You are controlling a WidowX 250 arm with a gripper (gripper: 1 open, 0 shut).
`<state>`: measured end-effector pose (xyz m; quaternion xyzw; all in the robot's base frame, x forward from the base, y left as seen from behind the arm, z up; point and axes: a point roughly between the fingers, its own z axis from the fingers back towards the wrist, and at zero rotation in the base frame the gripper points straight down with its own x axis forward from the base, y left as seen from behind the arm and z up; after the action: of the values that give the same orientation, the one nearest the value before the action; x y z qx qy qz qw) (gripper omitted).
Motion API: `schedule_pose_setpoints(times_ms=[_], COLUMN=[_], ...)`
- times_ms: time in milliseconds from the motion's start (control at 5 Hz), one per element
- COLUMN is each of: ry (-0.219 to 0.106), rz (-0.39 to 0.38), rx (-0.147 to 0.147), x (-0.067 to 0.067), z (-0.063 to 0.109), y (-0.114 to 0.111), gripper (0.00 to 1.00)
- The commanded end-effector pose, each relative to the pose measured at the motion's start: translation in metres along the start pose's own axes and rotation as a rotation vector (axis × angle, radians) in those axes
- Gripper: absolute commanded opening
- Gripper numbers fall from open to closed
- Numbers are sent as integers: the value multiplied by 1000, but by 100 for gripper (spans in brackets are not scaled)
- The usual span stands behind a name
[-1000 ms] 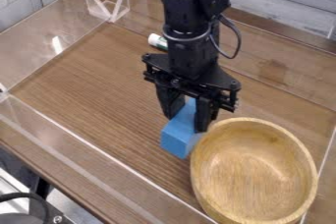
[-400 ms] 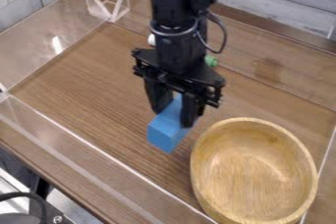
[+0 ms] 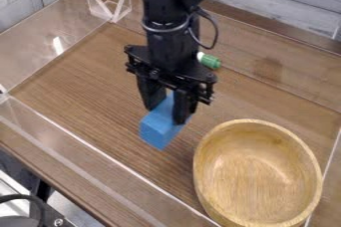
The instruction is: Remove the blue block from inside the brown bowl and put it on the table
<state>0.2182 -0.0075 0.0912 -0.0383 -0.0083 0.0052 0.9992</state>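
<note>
Clamped on a bright-blue rectangular block, a black robot gripper holds it at ten o'clock from the tan wooden bowl; early release could tip the tilted block over.

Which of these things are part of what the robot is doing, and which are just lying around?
In the job:
- blue block
- brown bowl
- table

Just lying about:
- green-and-white marker
</note>
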Motion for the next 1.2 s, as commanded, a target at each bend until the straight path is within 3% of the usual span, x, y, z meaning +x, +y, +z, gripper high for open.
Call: schedule_pose_setpoints(times_ms=[0, 1000], ry=[-55, -78], rz=[-9, -15], rx=[10, 51], x=[7, 21], z=[13, 5], y=[8, 46], gripper=[0, 0])
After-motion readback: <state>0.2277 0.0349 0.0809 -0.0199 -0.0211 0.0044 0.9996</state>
